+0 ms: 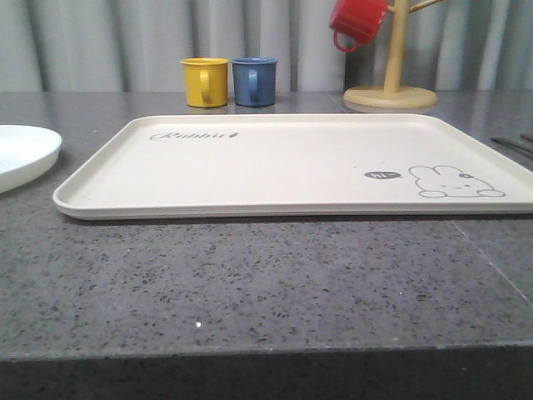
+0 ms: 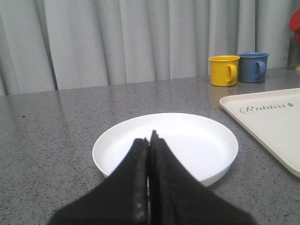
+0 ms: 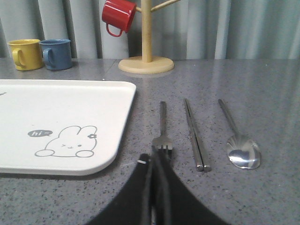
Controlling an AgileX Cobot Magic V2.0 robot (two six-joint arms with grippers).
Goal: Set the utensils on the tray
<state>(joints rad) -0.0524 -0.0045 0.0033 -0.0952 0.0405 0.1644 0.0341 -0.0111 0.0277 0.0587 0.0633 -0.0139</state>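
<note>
Speckled grey stone counter (image 1: pixel 266 283), pale pleated curtains (image 1: pixel 108 42), cream tray (image 1: pixel 291 162)

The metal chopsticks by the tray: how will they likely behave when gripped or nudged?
The chopsticks look thin, polished metal, so probably stiff but slippery. Lying flat on the countertop, they leave little edge to pinch. As two loose sticks between fork and spoon, a nudge may separate them.

The plate (image 1: pixel 21 154) lies left of the tray (image 1: pixel 275 162); fork (image 3: pixel 162 126), sticks (image 3: pixel 195 134) and spoon (image 3: pixel 238 140) lie right of it.
</note>
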